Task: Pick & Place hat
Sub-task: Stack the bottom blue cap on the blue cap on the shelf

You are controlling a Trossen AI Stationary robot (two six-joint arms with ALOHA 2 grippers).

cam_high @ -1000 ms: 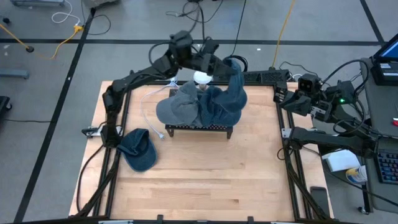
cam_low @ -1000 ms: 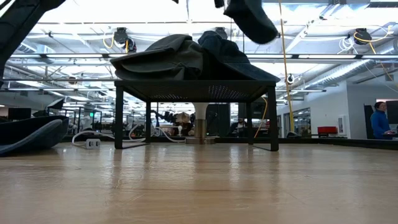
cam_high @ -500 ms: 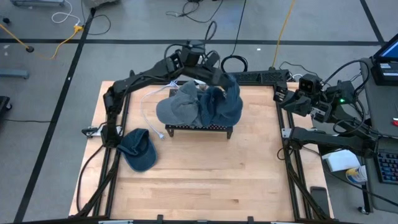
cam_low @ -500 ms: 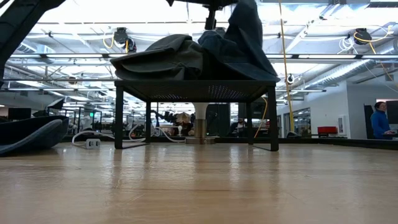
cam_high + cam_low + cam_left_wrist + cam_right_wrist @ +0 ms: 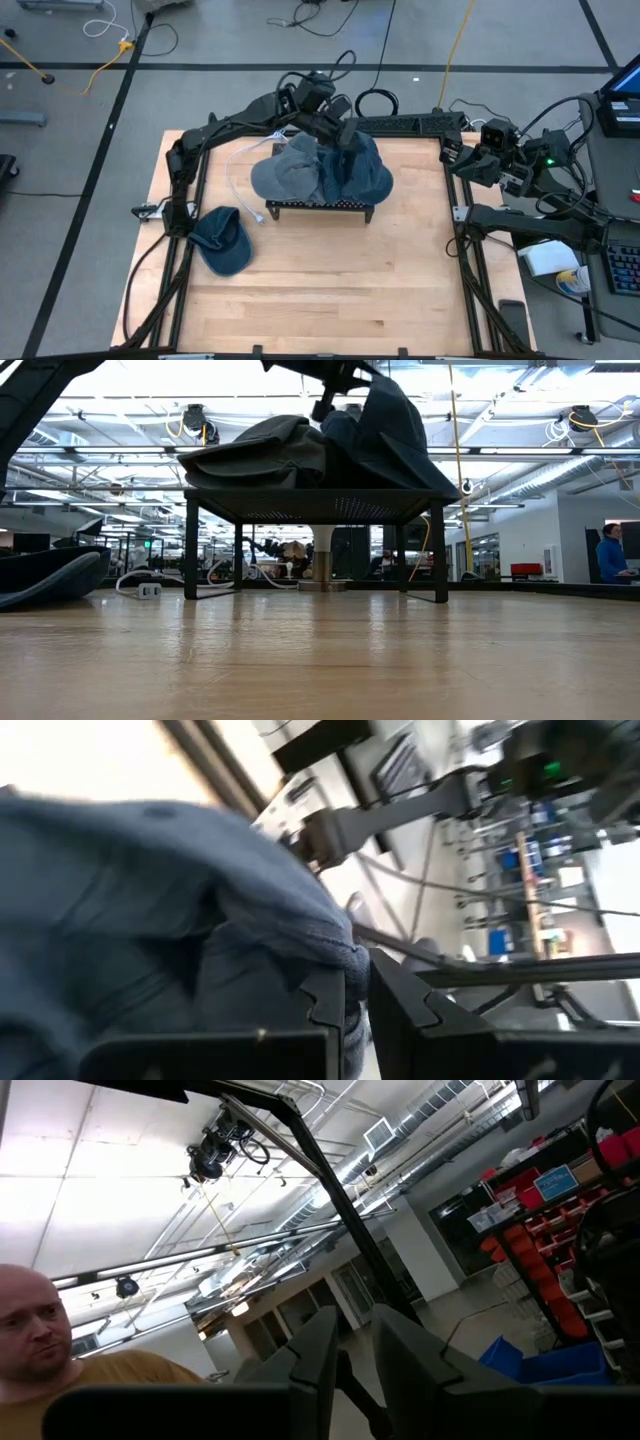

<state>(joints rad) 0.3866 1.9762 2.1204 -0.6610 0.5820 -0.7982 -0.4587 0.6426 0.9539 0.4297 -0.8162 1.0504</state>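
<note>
While left gripper [image 5: 348,138] jaws clench one blue hat [image 5: 360,165], two hats on rack [image 5: 320,205], a third [image 5: 222,240] on table [image 5: 320,290].

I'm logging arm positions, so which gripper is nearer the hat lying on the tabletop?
Left. The left gripper is over the rack beside that hat; the right gripper waits at the far edge.

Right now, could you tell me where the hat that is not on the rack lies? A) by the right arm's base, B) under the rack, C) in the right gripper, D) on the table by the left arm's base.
D: in the high view the lone hat lies on the table beside the left arm's base, apart from the rack.
</note>
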